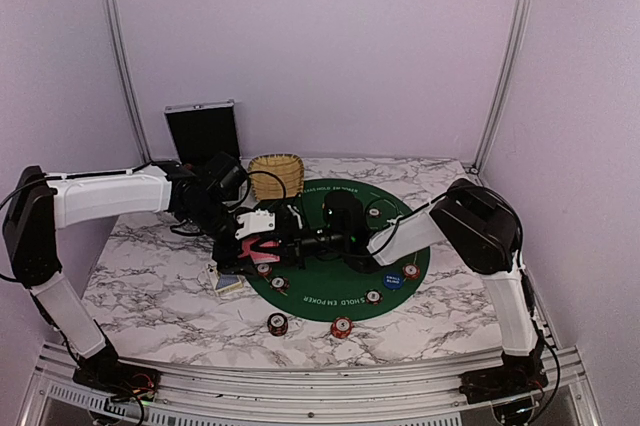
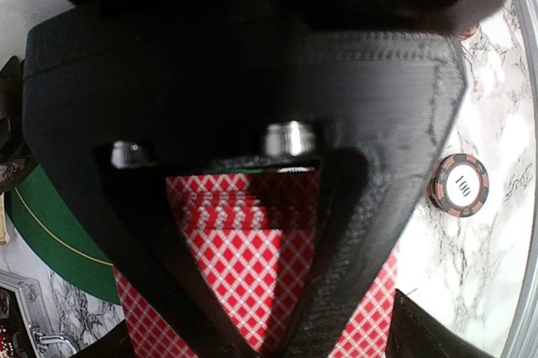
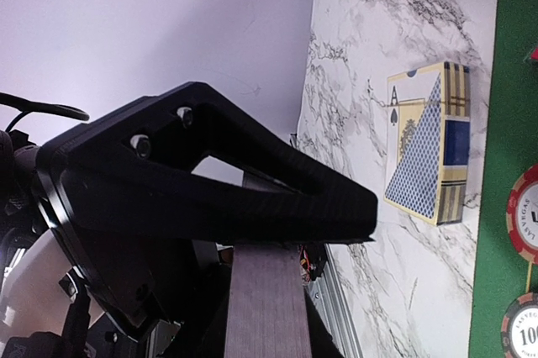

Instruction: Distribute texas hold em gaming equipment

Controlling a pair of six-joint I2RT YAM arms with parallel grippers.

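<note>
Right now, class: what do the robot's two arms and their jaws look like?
Both the left arm and right arm have white link shells between bulky black joint housings, with thin black cables looping outside. The jaws are matte black ribbed plastic, triangular frames with open centres and small screws.

1. The left arm (image 1: 110, 196) is showing white shells on its long links and a black housing at the elbow.
2. The right arm (image 1: 405, 236) is showing the same scheme: white links and a bulky black elbow housing.
3. A thin black cable (image 3: 42, 108) is looping beside the right wrist.
4. On the left arm, the fingers (image 2: 378, 123) are presenting ribbed black plastic carrying two silver screw heads (image 2: 290, 138).
5. On the right arm, the upper finger (image 3: 252, 198) is presenting a matte black open triangle with two recessed screws (image 3: 185, 114).
</note>
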